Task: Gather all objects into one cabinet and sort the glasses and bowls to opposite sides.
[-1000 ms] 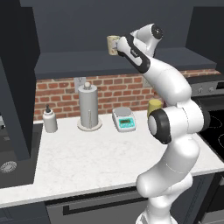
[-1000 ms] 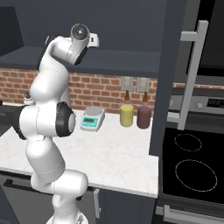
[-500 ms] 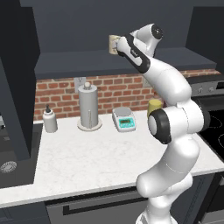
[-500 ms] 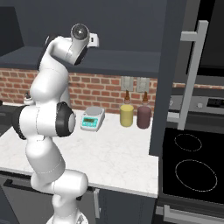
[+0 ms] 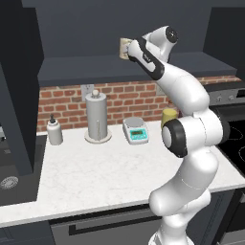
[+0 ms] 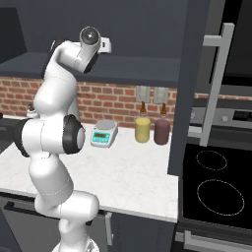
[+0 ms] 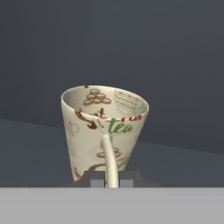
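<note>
In the hand view, your gripper [image 7: 111, 181] sits at the bottom centre of the frame with its jaws pinched narrow on the thin curved handle of the cream patterned mug [image 7: 104, 131]. The handle runs straight down between the two finger tips, and the mug body stands just beyond them, mouth up and leaning slightly, with brown and green printing on its wall. It rests on a dark slate shelf [image 7: 183, 164], with a flat dark back wall behind it.

From the left base view, you see the same mug [image 5: 125, 48] at the upper centre of the frame, at the end of the raised arm, above the dark shelf ledge [image 5: 91, 72].

Lower down, the white marble counter [image 5: 95, 177] carries a soap bottle [image 5: 54, 131] at the left, a paper towel holder [image 5: 96, 117], and a small kitchen scale [image 5: 136, 130].

In the right base view, a yellow canister [image 6: 142, 129] and a maroon canister [image 6: 161, 131] stand side by side against the brick wall [image 6: 113, 101]. At the right of that frame a tall dark cabinet door [image 6: 194, 88] with a long grey bar handle [image 6: 216, 83] stands beside the black cooktop [image 6: 216, 189].
</note>
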